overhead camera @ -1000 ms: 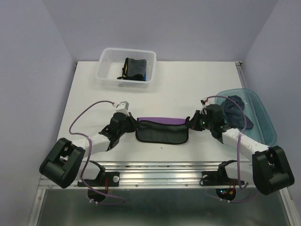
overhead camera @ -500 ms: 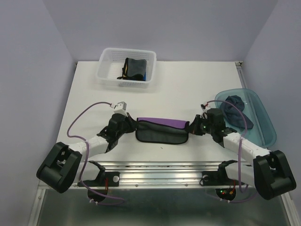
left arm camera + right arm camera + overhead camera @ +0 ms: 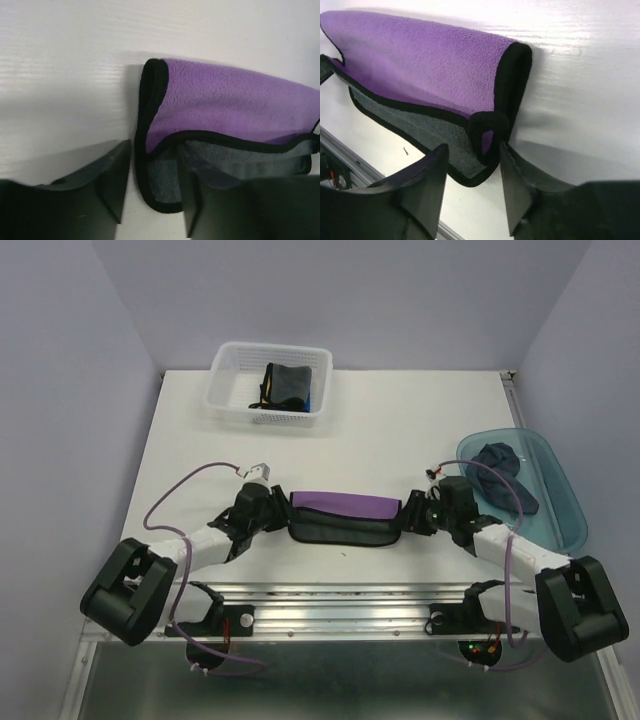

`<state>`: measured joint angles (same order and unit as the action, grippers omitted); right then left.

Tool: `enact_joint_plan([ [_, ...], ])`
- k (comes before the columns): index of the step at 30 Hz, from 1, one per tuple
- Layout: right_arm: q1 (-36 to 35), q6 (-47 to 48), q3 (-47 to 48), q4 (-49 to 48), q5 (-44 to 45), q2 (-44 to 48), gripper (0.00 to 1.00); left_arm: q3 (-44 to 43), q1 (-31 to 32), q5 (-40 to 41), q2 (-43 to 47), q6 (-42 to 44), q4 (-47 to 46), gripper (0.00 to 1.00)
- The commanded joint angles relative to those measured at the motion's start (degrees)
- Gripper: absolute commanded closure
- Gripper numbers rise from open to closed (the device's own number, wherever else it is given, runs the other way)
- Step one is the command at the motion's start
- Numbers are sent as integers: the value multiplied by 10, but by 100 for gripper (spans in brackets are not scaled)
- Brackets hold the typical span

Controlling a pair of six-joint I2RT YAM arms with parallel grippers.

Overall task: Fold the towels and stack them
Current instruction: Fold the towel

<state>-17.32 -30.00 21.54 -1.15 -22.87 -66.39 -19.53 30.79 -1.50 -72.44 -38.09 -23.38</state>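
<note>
Parted at left claw (image 3: 152, 167), astride the black-bound left end of the purple towel (image 3: 225, 100). Parted likewise at right claw (image 3: 472, 160), astride the right end. Lying folded long near the front edge of the worktop (image 3: 400, 430), purple over grey. Open worktop behind, up to basket (image 3: 222, 390) and tub (image 3: 565, 515).

Purple towel (image 3: 345, 510), black hem: folded lengthwise into long strip, flat on table (image 3: 400, 430) nr front edge, long axis L–R. Purple layer on top, grey underside showing along near edge. Black towel (image 3: 285, 385) folded in basket (image 3: 228, 405), far L; slivers of blue towel (image 3: 312, 398) & yellow towel (image 3: 263, 390) beside it. Navy-grey towel (image 3: 503, 475) crumpled in tub (image 3: 565, 510), R.
</note>
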Motion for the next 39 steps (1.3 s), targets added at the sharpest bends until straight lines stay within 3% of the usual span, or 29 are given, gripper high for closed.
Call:
enact_joint_plan([
  [1,0,-6,-18,39,-2,64,43,-8,4,31,83,-35,95,37],
  [2,0,-8,-21,49,-2,79,37,-6,4,33,119,-38,111,29],
  [3,0,-9,-24,69,2,92,33,-1,4,33,138,-44,129,7],
  [4,0,-9,-25,83,5,105,30,3,6,31,159,-45,134,1],
  [10,0,-17,-5,129,18,190,12,-10,7,56,264,-37,184,1],
  [11,0,-16,2,130,17,195,0,-14,7,65,266,-31,186,1],
  [19,0,-6,83,163,110,148,0,-67,7,83,136,-7,167,1],
  [23,0,-2,101,157,85,75,6,-95,6,59,63,9,135,16],
  [28,-3,-2,103,138,68,-3,20,-111,6,45,-6,20,103,26],
  [30,-5,-4,102,136,76,-16,30,-111,6,44,-27,22,98,31],
  [36,-14,-9,98,106,63,-64,36,-112,6,32,-71,24,75,44],
  [39,-21,-15,103,105,66,-87,41,-112,6,32,-89,22,74,59],
])
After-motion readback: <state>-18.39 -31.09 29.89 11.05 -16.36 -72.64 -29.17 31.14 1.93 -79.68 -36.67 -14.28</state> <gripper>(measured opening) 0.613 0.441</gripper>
